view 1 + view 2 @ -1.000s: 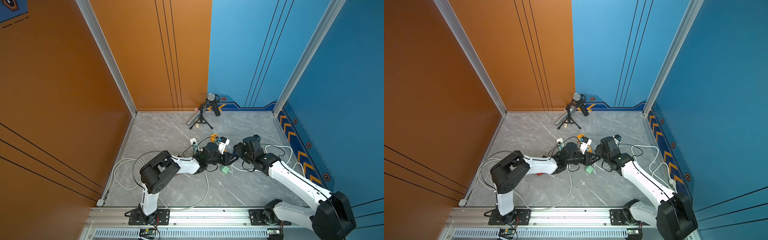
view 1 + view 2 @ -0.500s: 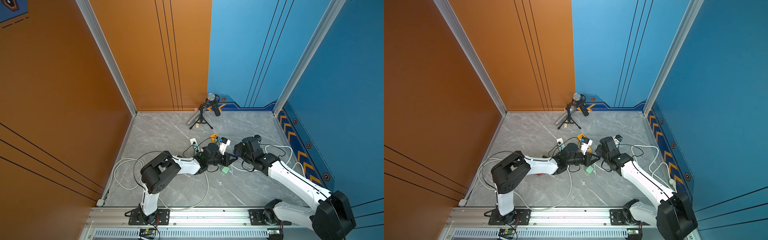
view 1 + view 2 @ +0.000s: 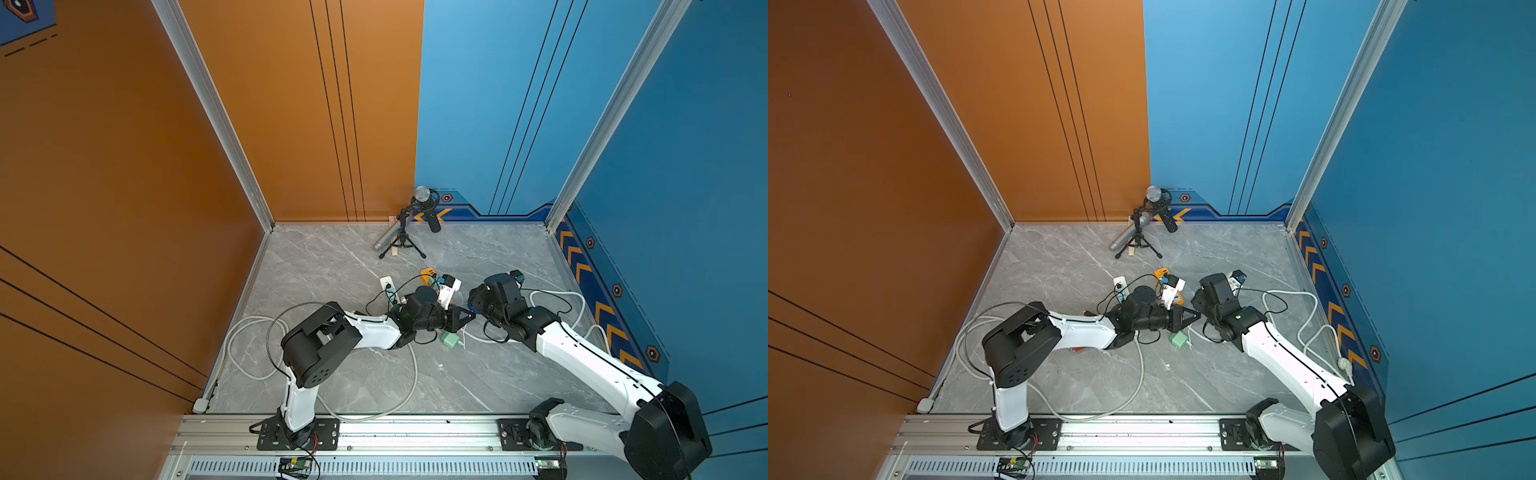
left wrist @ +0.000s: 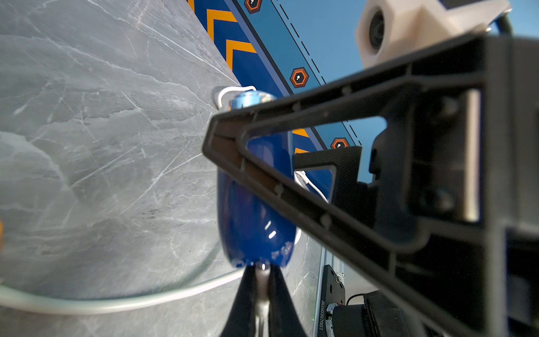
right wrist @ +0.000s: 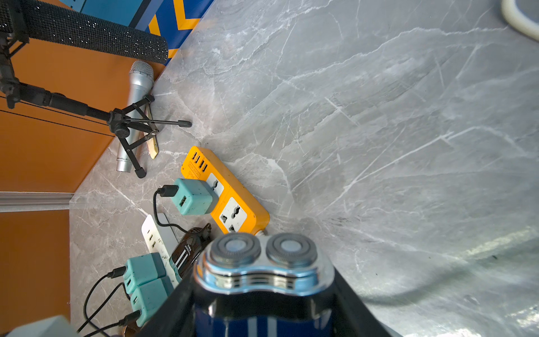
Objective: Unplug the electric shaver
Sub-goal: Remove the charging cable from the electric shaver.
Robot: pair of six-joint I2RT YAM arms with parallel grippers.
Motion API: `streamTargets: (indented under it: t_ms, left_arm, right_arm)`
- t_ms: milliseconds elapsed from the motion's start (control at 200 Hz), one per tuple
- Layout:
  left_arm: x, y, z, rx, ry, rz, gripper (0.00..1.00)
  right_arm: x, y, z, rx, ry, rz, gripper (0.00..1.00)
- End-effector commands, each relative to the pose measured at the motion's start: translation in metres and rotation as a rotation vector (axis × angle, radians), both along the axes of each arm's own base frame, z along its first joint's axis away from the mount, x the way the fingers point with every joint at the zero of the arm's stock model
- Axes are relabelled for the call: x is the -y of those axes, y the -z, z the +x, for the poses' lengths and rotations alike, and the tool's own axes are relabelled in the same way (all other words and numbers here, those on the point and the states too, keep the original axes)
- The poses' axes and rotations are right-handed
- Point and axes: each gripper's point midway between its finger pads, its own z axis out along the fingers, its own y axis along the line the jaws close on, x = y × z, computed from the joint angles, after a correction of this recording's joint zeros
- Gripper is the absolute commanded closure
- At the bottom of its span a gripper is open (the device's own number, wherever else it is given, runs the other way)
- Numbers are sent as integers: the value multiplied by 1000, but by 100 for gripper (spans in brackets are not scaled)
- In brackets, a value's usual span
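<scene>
Since the earlier frame, the left gripper (image 4: 262,274) has closed fully, pinching the charging plug (image 4: 261,294) at the base of the electric shaver (image 4: 253,204). The right gripper (image 5: 262,291) is partly open, clamped around the shaver body. In a top view, the shaver is near the table (image 3: 332,374) centre, at 4 o'clock of the orange power strip (image 3: 427,273).

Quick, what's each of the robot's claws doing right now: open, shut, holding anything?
Left gripper: shut on the grey charging plug at the base of the glossy blue twin-head electric shaver.
Right gripper: gripping that shaver's body.
</scene>
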Motion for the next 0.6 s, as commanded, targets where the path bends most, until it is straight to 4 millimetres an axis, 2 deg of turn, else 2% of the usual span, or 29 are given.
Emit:
streamTargets:
  t_ms: [0, 285, 510, 595]
  left_arm:
    - [-9, 9, -2, -7, 5, 29, 100]
    - [-15, 9, -7, -3, 18, 32, 100]
    - [-19, 16, -3, -42, 19, 35, 100]
    - [-22, 19, -3, -57, 23, 37, 93]
  right_arm:
    - [33, -8, 14, 31, 140, -64, 57]
    - [42, -1, 22, 10, 167, -69, 57]
    - [43, -8, 27, 17, 117, -103, 57]
    - [42, -8, 25, 6, 74, -136, 57]
